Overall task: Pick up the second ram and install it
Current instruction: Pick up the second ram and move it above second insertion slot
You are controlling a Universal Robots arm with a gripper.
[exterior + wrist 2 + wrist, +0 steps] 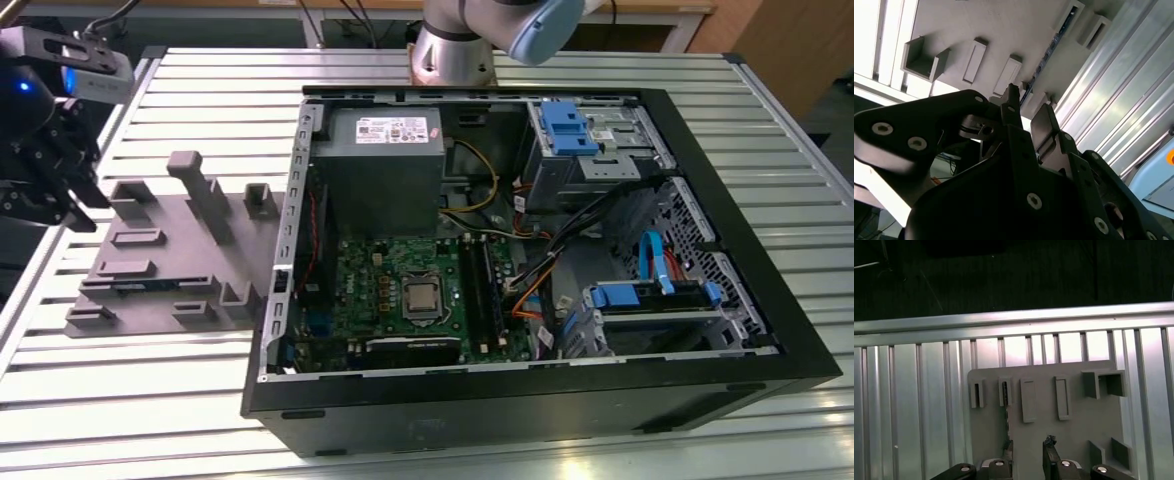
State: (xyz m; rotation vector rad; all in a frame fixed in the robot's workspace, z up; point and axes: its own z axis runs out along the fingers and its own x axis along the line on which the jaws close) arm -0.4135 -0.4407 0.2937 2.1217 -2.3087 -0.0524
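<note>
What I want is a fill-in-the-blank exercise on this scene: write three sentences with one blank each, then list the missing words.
1. The second ram is not yet installed: it sits in the grey ___ plate.
2. The hand is ___, with nothing between its fingers.
3. In the exterior view, that plate lies to the ___ of the computer case.

Missing words: fixture; open; left.

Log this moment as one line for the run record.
end effector: open | position: over grey blocky plastic fixture plate | thin dark memory stick: on edge in the plate, not gripped
</note>
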